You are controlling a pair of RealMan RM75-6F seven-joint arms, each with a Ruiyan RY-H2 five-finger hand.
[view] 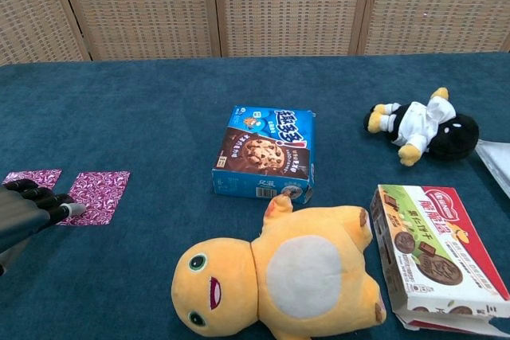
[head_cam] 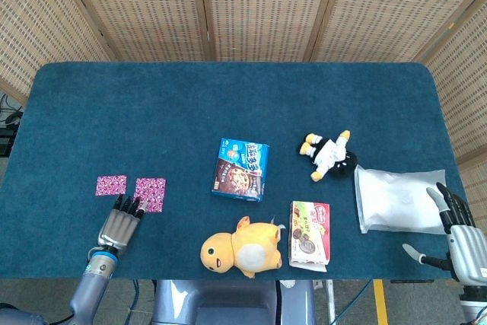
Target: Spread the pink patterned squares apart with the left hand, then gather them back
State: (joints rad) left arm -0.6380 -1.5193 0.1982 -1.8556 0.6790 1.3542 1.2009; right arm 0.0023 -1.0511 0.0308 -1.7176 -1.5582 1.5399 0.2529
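Head view shows three pink squares (head_cam: pixel 150 192) at lower left, two of them overlapping; the left hand (head_cam: pixel 121 222) touches one, fingers spread. The right hand (head_cam: pixel 460 239), lower right, holds nothing.

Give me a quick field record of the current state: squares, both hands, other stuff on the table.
squares: three pink squares, flat, the right-side two overlapping, a strip of cloth between them and the left one
left hand: left hand fingertips on one of the right-side squares, drawing it off the other
right hand: right hand at the table's right edge, fingers apart, holds nothing
other items: cookie box, yellow plush, penguin plush, biscuit box, white bag
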